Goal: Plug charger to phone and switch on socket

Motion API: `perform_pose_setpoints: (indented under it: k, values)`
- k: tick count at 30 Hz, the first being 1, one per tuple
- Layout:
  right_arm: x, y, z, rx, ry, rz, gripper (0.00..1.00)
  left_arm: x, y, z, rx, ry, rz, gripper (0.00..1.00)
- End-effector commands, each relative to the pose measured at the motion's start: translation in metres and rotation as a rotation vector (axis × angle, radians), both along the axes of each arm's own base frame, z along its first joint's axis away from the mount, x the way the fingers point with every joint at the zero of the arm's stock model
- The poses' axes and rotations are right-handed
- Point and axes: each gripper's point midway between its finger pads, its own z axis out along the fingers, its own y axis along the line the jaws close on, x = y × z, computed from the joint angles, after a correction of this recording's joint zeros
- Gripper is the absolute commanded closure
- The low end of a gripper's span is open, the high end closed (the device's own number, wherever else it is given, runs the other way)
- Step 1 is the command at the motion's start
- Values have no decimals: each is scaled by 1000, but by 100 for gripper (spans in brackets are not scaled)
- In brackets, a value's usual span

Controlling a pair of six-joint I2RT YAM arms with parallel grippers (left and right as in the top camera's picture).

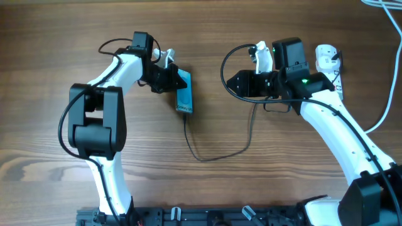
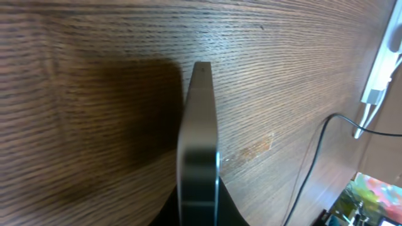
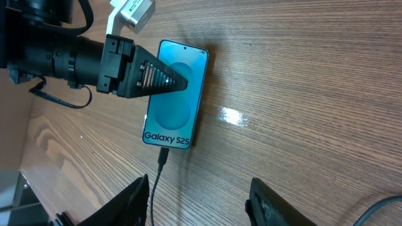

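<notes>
Find the small white elongated socket strip (image 1: 325, 56) at 3 o'clock from the half-open, empty right tool (image 1: 230, 83); use that nearer arm. Note the left tool (image 1: 176, 80) clamped on the flat cyan-screened phone (image 1: 184, 100).

A robotics lab bench, it seems: a wood-grain table (image 1: 44, 182) bears a left arm (image 1: 100, 119) and a right arm (image 1: 339, 132), white and black, standing at a black rail (image 1: 207, 216) along its near edge; the props on it are a phone (image 3: 169, 116) and a power strip (image 1: 325, 58)
</notes>
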Motion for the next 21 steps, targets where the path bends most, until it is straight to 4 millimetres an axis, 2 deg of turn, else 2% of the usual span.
perform_pose_setpoints:
  k: [1, 3, 4, 11, 15, 21]
  values:
    - [5, 0, 7, -12, -30, 6, 48, -9, 1, -9, 10, 15, -16, 90]
    - [5, 0, 7, -12, -31, 6, 48, -12, 4, -15, 34, 26, -13, 85]
    - [5, 0, 7, -12, -31, 6, 48, -14, 7, -18, 51, 32, -11, 78]
    - [5, 0, 7, -12, -30, 6, 48, -15, 16, -25, 114, 37, -2, 72]
    - [5, 0, 7, -13, -31, 8, 47, -17, 35, -36, 238, 76, 60, 60]
    - [4, 0, 6, -15, -30, 9, 47, -21, 49, -42, 324, 95, 71, 58]
